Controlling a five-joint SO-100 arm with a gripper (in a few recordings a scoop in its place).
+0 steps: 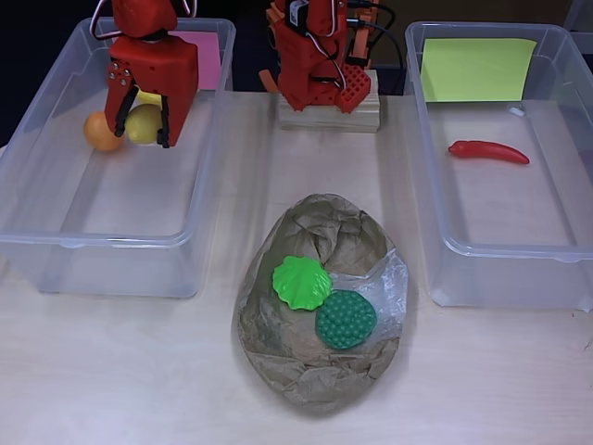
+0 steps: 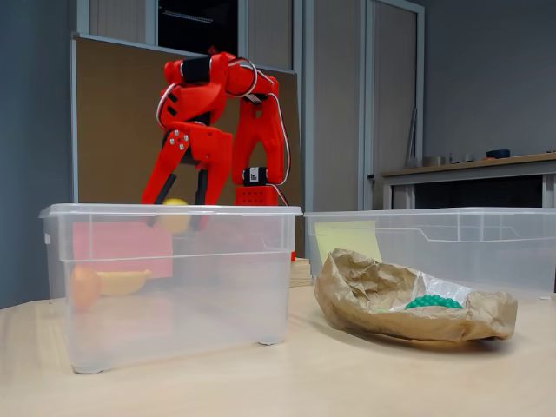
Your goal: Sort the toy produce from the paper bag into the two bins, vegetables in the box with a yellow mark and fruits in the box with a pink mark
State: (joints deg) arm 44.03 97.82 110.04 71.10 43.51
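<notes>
Orange fruit [image 1: 100, 132] lies lower than end effector's [image 1: 144, 130] lemon [image 1: 145, 123].

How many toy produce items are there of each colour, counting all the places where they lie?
Green: 2, the leafy piece and bumpy ball on the paper bag
Yellow: 2, one in the gripper, one in the bin
Orange: 1
Red: 1, the chili
Total: 6

We see soft, even indoor light from above, with only faint shadows under the paper bag [image 1: 320, 306] and bins on the pale table [image 1: 120, 371]. The overhead view looks slightly hazy; the fixed view is dimmer, its dark background soft.
</notes>
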